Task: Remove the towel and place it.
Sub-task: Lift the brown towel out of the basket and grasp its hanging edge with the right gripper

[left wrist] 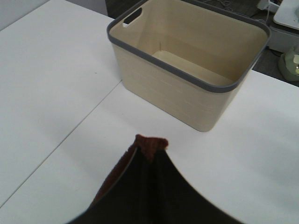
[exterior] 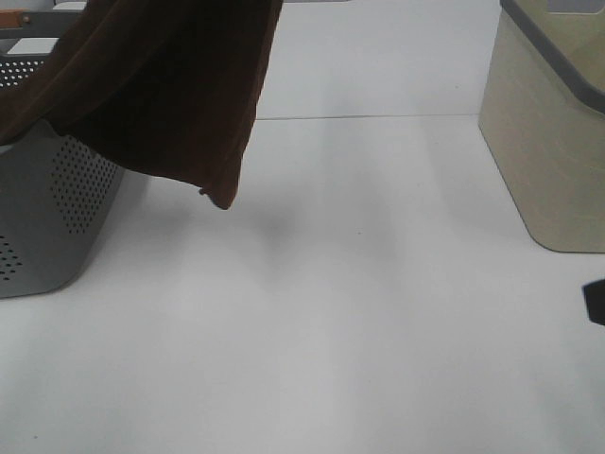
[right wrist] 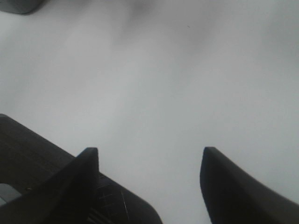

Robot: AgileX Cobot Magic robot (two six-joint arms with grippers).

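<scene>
At the near right edge of the exterior high view, a dark sliver of the right end effector [exterior: 596, 303] shows over the white surface [exterior: 331, 350]. Its wrist view shows its two fingers spread wide apart with nothing between them, only bare surface below. Farther back on the left stands a grey perforated basket [exterior: 47, 218]. The towel [exterior: 170, 85], dark brown with a stitched hem, hangs lifted above and partly in front of the basket. Its lowest corner dangles free, beside the basket's right wall and clear of the surface. In the left wrist view the left end effector [left wrist: 150, 151] is pressed together on the towel, and a small brown fold pokes out past the fingertips. On the far right sits a beige bin [exterior: 553, 142] with a grey rim, well apart from the towel; its inside looks bare
</scene>
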